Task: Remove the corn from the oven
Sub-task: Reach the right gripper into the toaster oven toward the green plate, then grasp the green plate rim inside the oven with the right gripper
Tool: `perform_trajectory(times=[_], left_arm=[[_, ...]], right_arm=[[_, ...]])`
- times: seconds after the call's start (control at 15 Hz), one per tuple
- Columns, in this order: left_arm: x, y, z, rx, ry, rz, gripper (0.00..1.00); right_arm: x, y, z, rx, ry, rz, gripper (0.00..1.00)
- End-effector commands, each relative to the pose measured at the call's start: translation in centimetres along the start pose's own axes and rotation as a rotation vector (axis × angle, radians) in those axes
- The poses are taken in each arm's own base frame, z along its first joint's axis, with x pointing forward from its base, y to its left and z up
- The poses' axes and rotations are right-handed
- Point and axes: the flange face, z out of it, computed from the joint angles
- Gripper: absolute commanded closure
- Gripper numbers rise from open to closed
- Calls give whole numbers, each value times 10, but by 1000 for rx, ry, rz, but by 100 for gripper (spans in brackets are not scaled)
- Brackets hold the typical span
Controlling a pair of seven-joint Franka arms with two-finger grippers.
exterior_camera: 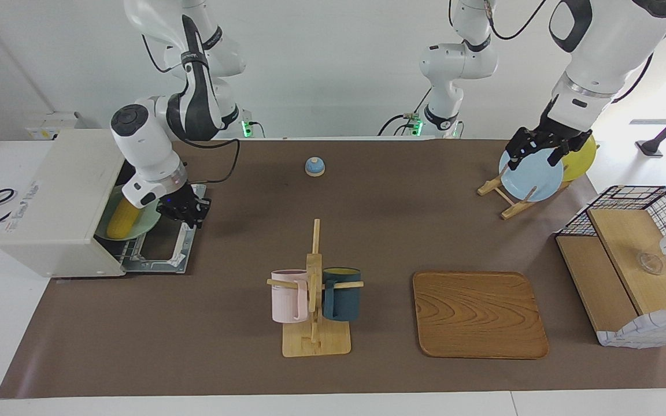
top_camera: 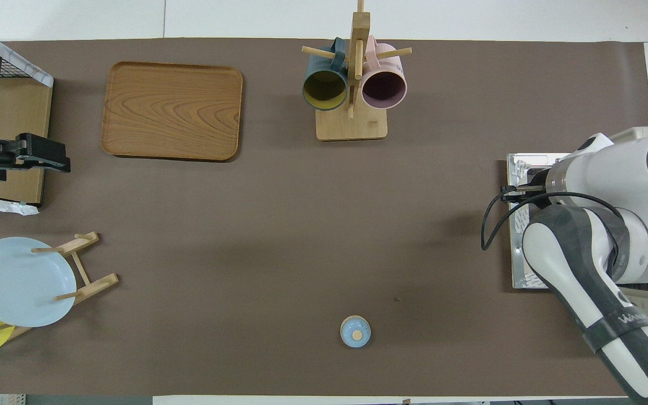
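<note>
The off-white oven [exterior_camera: 61, 196] stands at the right arm's end of the table, its door [exterior_camera: 162, 251] folded down flat. Inside, the yellow corn [exterior_camera: 122, 219] lies on a pale green plate [exterior_camera: 147, 222] on the wire rack. My right gripper [exterior_camera: 187, 210] hangs just over the open door's outer edge, in front of the oven's mouth, apart from the corn. In the overhead view the right arm [top_camera: 599, 225] hides the corn. My left gripper [exterior_camera: 534, 151] waits open and empty, raised at the left arm's end of the table, near the plate rack in the facing view.
A mug stand [exterior_camera: 314, 289] with a pink and a dark blue mug sits mid-table. A wooden tray [exterior_camera: 479, 315] lies beside it. A small blue bell [exterior_camera: 314, 166] is nearer to the robots. A rack with a blue plate [exterior_camera: 532, 176] and a wire basket shelf [exterior_camera: 628, 260] occupy the left arm's end.
</note>
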Motion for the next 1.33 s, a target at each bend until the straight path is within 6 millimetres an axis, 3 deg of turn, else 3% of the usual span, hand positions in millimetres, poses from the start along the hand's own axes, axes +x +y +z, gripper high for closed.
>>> perform_trajectory(times=[0.0,0.27,0.53,0.8,1.27], left_arm=[[0,-4,-2,-9,11,4,0],[0,-5,-2,-9,10,4,0],[-1,-5,-3,-9,11,4,0],[-1,-5,-2,-9,10,4,0],[0,-5,-1,-9,8,-2,0]], right_arm=[[-7,11,-3,-42,-48,-42,8],[-12,33,-10,-133,-75,-75,12],[-12,49,-18,-148,-72,-48,26],[-29,59,-6,-144,-88,-32,43],[-41,73,4,-138,-115,-54,53]])
